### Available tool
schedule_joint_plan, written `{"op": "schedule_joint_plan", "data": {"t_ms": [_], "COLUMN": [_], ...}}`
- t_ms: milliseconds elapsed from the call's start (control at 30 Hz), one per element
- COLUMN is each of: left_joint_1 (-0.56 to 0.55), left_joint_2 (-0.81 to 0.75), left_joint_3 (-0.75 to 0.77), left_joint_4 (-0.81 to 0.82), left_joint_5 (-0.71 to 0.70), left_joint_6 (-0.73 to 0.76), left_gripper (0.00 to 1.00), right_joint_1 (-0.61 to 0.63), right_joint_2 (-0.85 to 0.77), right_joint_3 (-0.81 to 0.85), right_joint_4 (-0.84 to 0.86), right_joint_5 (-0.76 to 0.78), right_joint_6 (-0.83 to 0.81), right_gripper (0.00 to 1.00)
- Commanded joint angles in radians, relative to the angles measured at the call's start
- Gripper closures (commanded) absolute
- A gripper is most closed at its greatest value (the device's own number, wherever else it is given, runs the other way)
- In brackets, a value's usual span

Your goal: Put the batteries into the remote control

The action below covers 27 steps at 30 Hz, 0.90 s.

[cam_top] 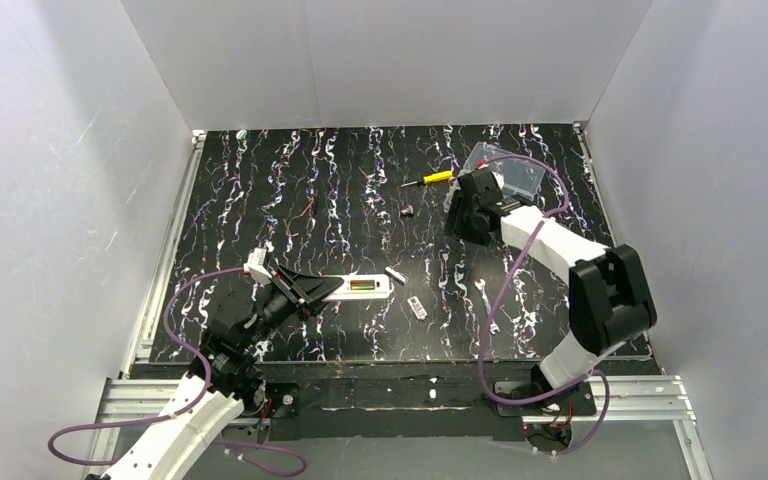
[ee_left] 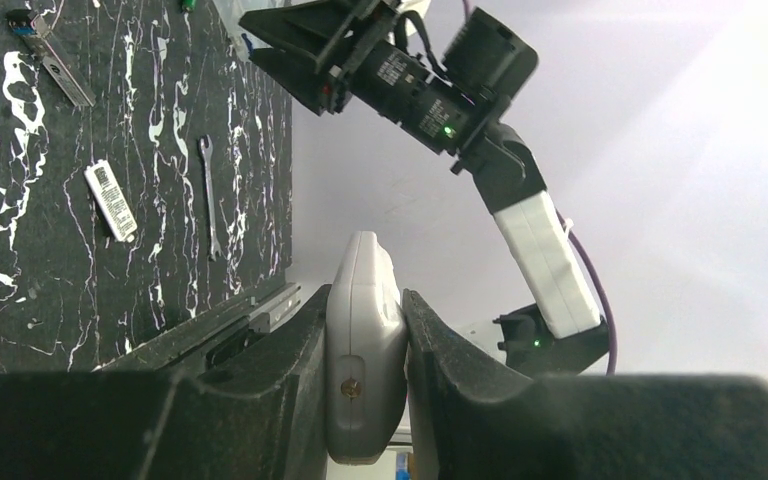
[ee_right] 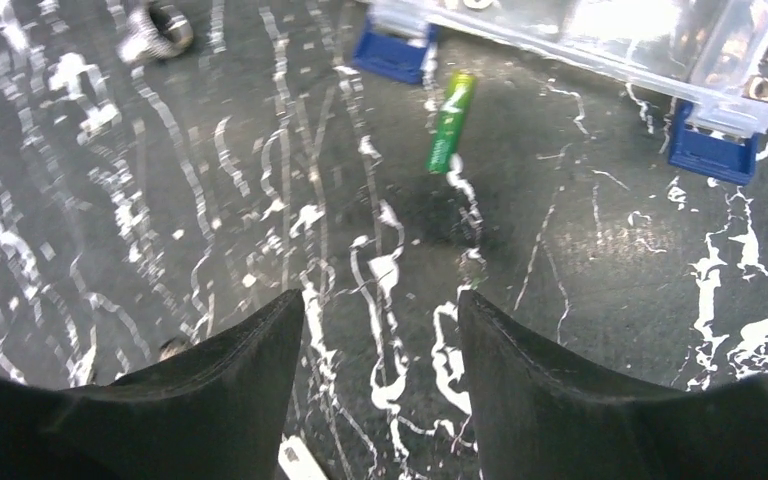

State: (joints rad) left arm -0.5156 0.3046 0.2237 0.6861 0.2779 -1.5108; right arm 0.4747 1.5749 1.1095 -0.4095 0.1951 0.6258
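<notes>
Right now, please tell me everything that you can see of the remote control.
The remote control is a small, slim white handset, plastic by its look. The left gripper is shut on one end, pressing both sides; the free end points right. A green patch shows on its upper face, and a small round hole on its edge.

The bench (cam_top: 260,190) has a black top streaked with white. At its far right stands a clear plastic box (cam_top: 512,170), a green battery (ee_right: 451,122) lying just beside it. Left of the box lies a yellow-handled screwdriver (cam_top: 430,179). Nearer the front lie a small wrench (cam_top: 489,306), a flat white-and-dark cover piece (cam_top: 418,307) and a short silver stick (cam_top: 396,273).
</notes>
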Motion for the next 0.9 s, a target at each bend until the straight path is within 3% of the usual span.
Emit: {"op": "schedule_joint_plan", "data": {"t_ms": [0, 867], "left_joint_1": [-0.005, -0.004], "left_joint_2": [-0.018, -0.027], "left_joint_3": [0.045, 0.044], "left_joint_4": [0.06, 0.062], "left_joint_5": [0.033, 0.043], "left_joint_6": [0.002, 0.001], "left_gripper": [1.0, 1.0], "right_joint_1": [-0.033, -0.056], "right_joint_2": [0.079, 0.294], "right_joint_3": [0.056, 0.163], "right_joint_4": [0.036, 0.031], "right_joint_5": [0.068, 0.187], "right_joint_6": [0.103, 0.093], "right_gripper": [0.37, 0.54]}}
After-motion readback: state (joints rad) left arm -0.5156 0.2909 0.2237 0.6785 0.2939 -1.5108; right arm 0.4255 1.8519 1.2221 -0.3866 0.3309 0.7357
